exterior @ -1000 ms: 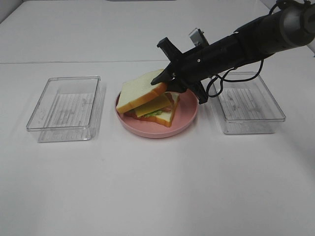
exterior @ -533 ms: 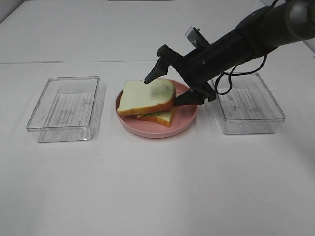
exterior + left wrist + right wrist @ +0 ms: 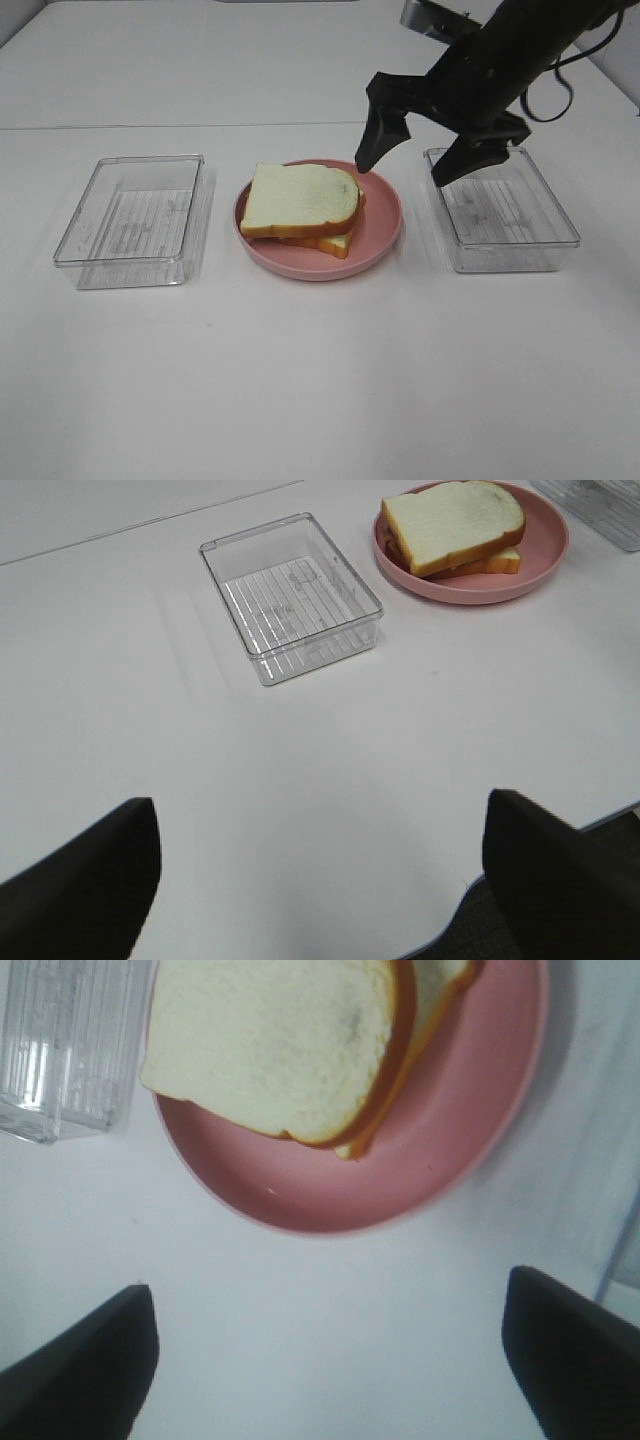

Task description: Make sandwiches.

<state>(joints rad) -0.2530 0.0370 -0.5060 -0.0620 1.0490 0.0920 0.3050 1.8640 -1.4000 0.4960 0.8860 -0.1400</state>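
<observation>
One sandwich (image 3: 300,205) lies on a round pink plate (image 3: 385,235) at the table's middle. Its top white bread slice rests flat, and the lower slice pokes out at the front right. The filling is almost hidden. My right gripper (image 3: 405,168) hangs open above the plate's right rim, apart from the bread, holding nothing. The right wrist view looks down on the sandwich (image 3: 280,1045) and plate (image 3: 450,1130) between the spread fingers (image 3: 90,1360). My left gripper (image 3: 330,880) is open over bare table, far from the sandwich (image 3: 455,525), and does not show in the exterior view.
A clear plastic box (image 3: 130,220) stands left of the plate and another clear box (image 3: 505,210) stands right of it, under the right arm. The left box (image 3: 290,595) also shows in the left wrist view. The table is white.
My right gripper let go of the top bread slice, which now lies flat on the stack. The gripper opened wide, then rose and drew back to the right.
</observation>
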